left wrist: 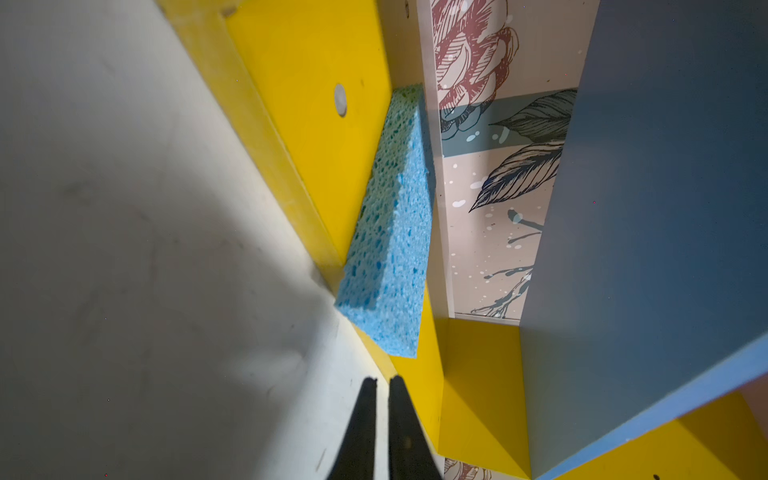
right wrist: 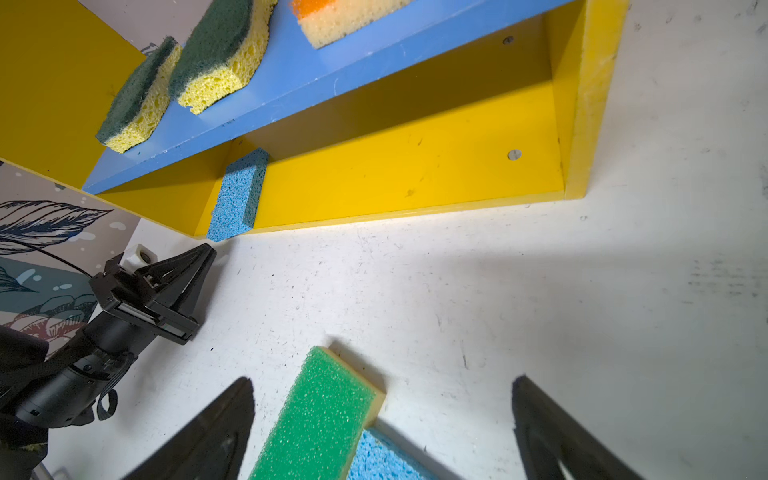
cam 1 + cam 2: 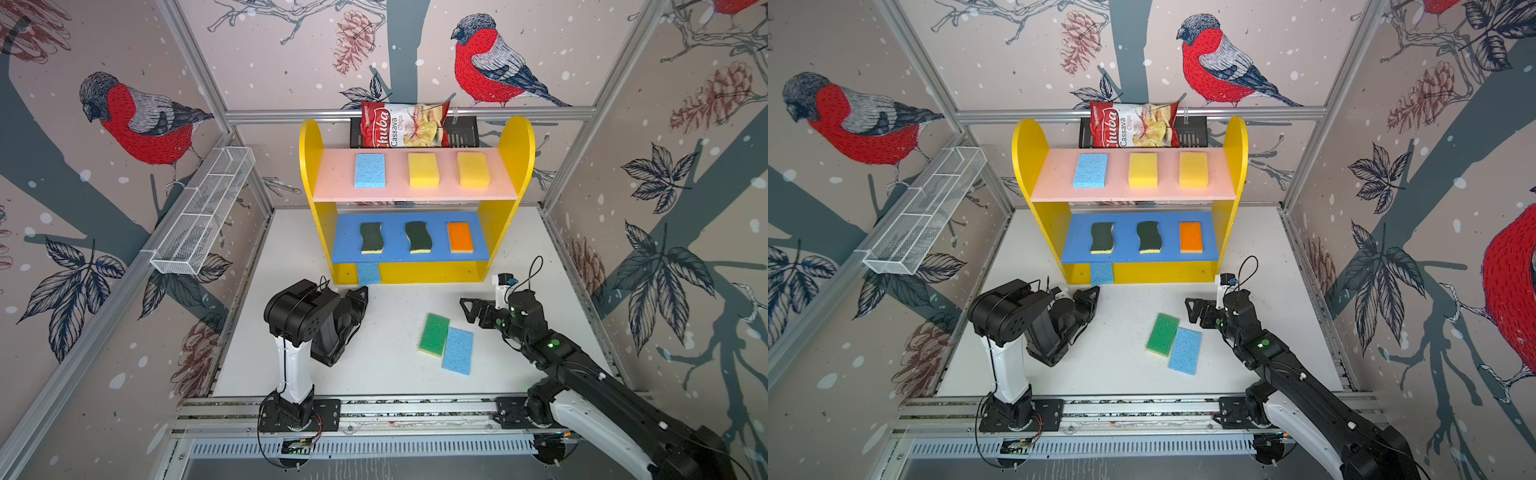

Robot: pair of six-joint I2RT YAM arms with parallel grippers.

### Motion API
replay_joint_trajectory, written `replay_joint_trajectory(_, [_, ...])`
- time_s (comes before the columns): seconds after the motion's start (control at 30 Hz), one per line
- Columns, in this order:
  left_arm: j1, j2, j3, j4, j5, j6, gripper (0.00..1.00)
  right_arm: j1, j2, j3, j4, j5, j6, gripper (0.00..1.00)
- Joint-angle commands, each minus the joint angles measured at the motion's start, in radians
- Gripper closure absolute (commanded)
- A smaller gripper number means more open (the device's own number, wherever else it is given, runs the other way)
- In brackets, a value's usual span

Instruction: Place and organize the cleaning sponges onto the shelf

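Seven cleaning sponges lie on the shelf (image 3: 515, 137), upper middle of both top views. Its pink top board (image 3: 332, 183) carries a light blue sponge (image 3: 370, 170) and two yellow sponges (image 3: 424, 169) (image 3: 473, 169). The blue middle board (image 3: 395, 237) holds two dark-green wavy sponges (image 3: 371, 237) (image 3: 418, 237) and an orange sponge (image 3: 460, 237). The yellow base (image 3: 432, 272) has a second blue sponge (image 3: 368, 273) at its left end. The left jaws are clenched on nothing, just in front of that sponge. On the worktop (image 3: 386, 365), lower middle, a bright green sponge (image 3: 434, 334) touches a third blue sponge (image 3: 458, 350). The right jaws are spread wide and empty, near the green one.
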Motion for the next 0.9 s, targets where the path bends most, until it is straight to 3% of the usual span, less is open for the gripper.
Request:
replay_joint_trajectory(0.0, [0.0,0.0,0.014,-0.026,-0.014,-0.002,0.89,-0.001,-0.001,-0.002,0.01,0.011,-0.005,0.04])
replay_joint_trajectory(0.87, [0.026,0.04,0.059,-0.096,-0.035,-0.026,0.88,-0.015,0.0,-0.005,0.011,0.004,-0.006,0.03])
